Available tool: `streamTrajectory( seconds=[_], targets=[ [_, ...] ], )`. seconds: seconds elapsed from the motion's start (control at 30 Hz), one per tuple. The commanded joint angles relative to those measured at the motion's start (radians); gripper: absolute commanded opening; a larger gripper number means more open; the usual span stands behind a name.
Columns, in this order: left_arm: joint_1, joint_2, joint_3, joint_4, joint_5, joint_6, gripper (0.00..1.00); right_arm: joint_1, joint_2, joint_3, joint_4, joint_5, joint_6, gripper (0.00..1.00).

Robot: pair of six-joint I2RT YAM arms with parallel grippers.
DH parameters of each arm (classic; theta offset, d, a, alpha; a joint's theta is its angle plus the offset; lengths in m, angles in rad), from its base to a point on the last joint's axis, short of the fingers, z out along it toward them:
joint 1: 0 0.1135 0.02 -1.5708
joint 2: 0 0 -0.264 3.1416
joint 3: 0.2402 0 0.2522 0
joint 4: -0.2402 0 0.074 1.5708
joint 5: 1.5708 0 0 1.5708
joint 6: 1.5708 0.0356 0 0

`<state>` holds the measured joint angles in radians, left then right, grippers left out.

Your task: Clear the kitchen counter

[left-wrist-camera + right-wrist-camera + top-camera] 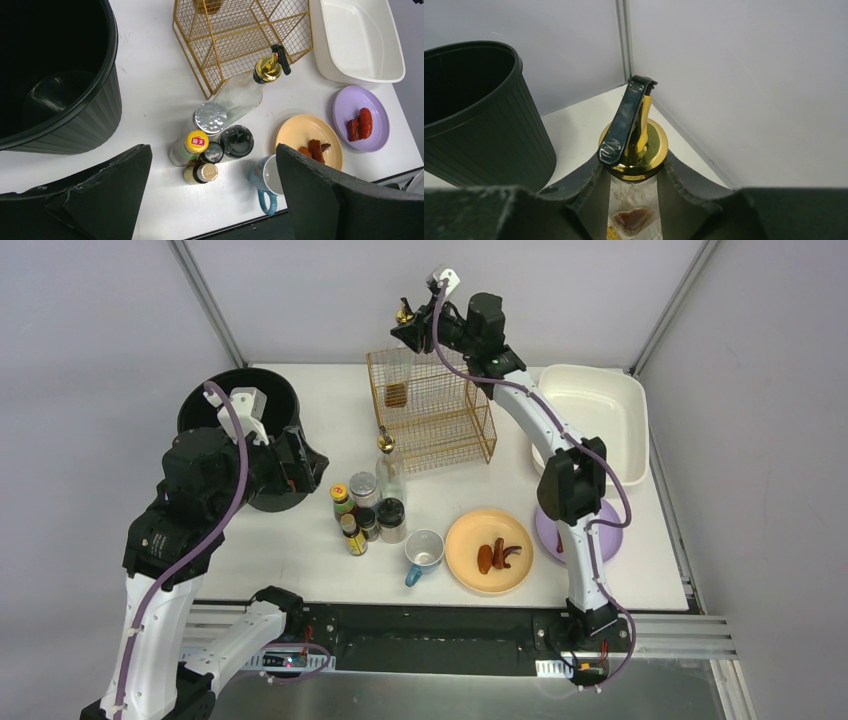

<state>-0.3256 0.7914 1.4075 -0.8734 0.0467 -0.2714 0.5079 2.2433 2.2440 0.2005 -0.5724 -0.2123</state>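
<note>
Right gripper (634, 187): clamped on bottle (633, 150) just under the gold pump collar. Holds it high at upper centre of the top view, above rack (440, 410). Left gripper (212, 150): fingers wide apart, nothing between. Hovers beside jars (236, 141), near bin (240, 405). Counter (300, 560): fills the middle of the top view and is not cleared yet. Carries jars, second pump bottle (388, 465), mug (424, 555), orange plate (462, 538), purple plate (612, 538), tub (600, 410).

Risks, judged:
- Grips the neck only, so the smooth clear body may swing or slide down through the pads.
- May catch rack wires on the way down and shove or tip the rack, which looks light.
- May clip second pump bottle just below rack in the frame. Looks tall and narrow, so likely topples into jars.
- May dribble from the spout if tilted.
- Cannot tell which shelf is meant, or whether bottle fits upright under the top tier.
</note>
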Motion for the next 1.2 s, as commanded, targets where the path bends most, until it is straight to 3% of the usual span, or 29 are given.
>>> streamTrajectory(
  seconds=[0.0, 0.23, 0.6, 1.17],
  targets=[
    [0.007, 0.007, 0.015, 0.006, -0.001, 0.018, 1.0, -0.002, -0.001, 0.054, 0.124, -0.128, 0.05, 0.0],
    [0.006, 0.01, 0.014, 0.006, 0.0, 0.014, 1.0, 0.0, 0.025, 0.041, 0.119, -0.124, 0.064, 0.01],
    [0.007, 0.006, 0.006, 0.006, 0.002, 0.012, 1.0, 0.019, 0.03, -0.003, 0.088, -0.093, 0.036, 0.32],
    [0.007, -0.014, -0.008, 0.006, -0.004, 0.024, 0.99, 0.076, 0.001, -0.08, 0.053, 0.008, -0.042, 0.62]
  ],
)
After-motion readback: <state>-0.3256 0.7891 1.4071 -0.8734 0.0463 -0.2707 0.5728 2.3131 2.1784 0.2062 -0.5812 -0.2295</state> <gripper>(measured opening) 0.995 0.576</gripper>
